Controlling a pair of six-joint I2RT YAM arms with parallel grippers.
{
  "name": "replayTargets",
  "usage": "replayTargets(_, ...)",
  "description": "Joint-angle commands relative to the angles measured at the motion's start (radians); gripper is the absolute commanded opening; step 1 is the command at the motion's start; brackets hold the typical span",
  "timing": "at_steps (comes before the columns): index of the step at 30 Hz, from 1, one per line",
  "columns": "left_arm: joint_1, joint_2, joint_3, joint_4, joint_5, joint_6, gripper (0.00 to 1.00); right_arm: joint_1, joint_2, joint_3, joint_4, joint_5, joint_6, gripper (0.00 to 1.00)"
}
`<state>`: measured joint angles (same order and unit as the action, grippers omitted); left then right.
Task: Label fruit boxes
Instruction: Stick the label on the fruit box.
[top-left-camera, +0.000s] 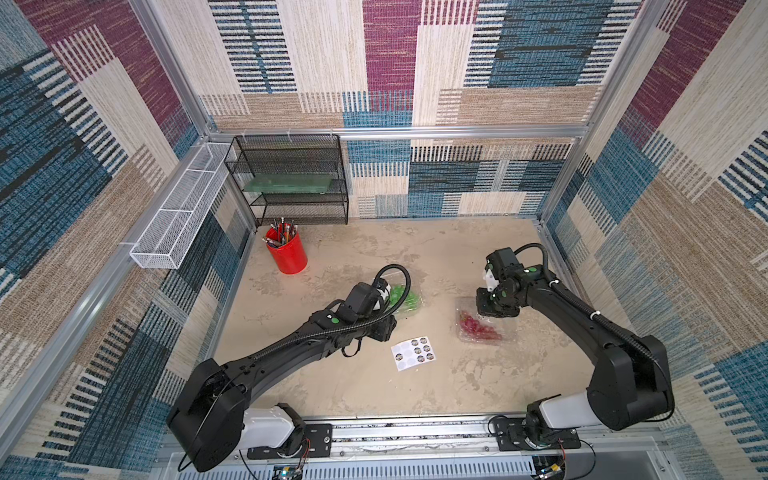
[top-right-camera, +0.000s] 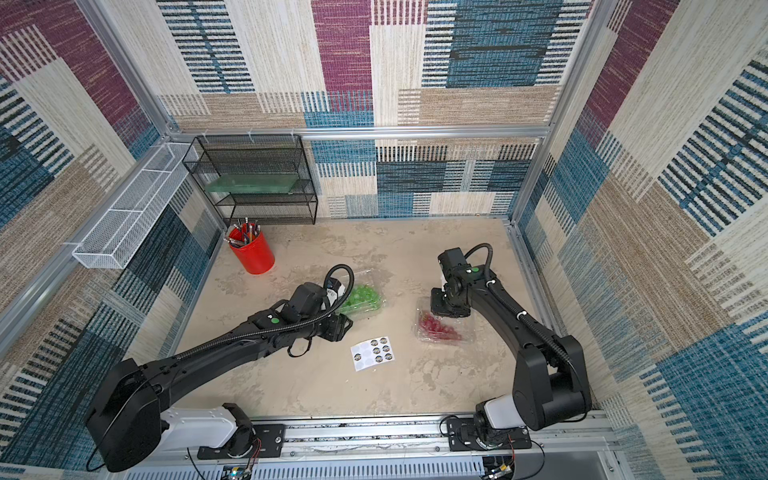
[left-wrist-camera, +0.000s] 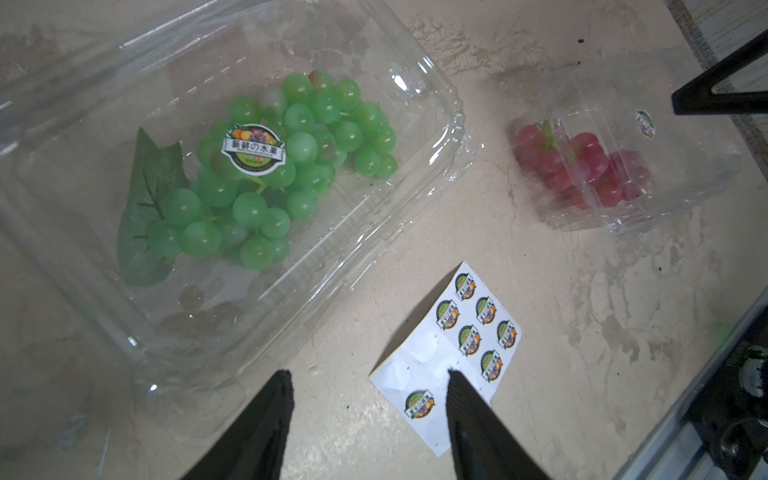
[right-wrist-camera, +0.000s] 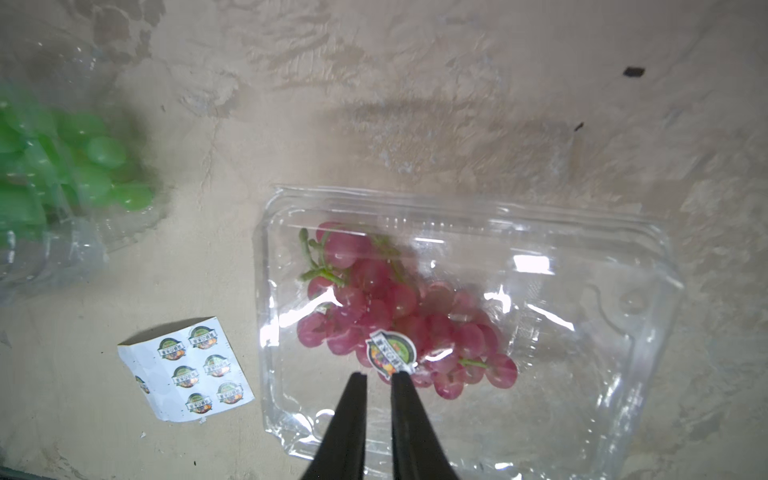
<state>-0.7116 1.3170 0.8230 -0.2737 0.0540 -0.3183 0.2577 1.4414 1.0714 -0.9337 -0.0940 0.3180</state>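
Two clear fruit boxes lie on the table. The green-grape box (top-left-camera: 409, 301) (left-wrist-camera: 374, 232) carries a round sticker (left-wrist-camera: 253, 149) on its lid. The red-grape box (top-left-camera: 482, 328) (right-wrist-camera: 540, 311) also has a sticker (right-wrist-camera: 391, 353) on its lid. My right gripper (right-wrist-camera: 380, 376) hovers over this box, its fingers a narrow gap apart with nothing between them. One fingertip touches the sticker's edge. My left gripper (left-wrist-camera: 368, 376) stands open and empty above the table, between the green-grape box and the white sticker sheet (left-wrist-camera: 469, 345) (top-left-camera: 415, 353).
A red pencil cup (top-left-camera: 286, 253) stands at the back left, in front of a black mesh shelf (top-left-camera: 291, 178). A white mesh basket (top-left-camera: 178, 212) hangs on the left wall. Metal frame rails border the table on all sides.
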Motion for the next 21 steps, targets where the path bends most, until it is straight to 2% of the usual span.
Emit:
replayTargets(1,0.001,0.002,0.009,0.013,-0.001,0.001,0.62,0.002,0.008,-0.015,0.02,-0.014,0.009,0.15)
replayTargets(12,0.0,-0.012,0.0,0.007,-0.014,-0.003,0.62,-0.004,0.054,-0.04,0.081,-0.019,-0.009,0.11)
replayTargets(21,0.001,-0.021,0.001,0.002,-0.029,0.0,0.62,-0.009,0.076,0.012,0.092,-0.005,-0.022,0.12)
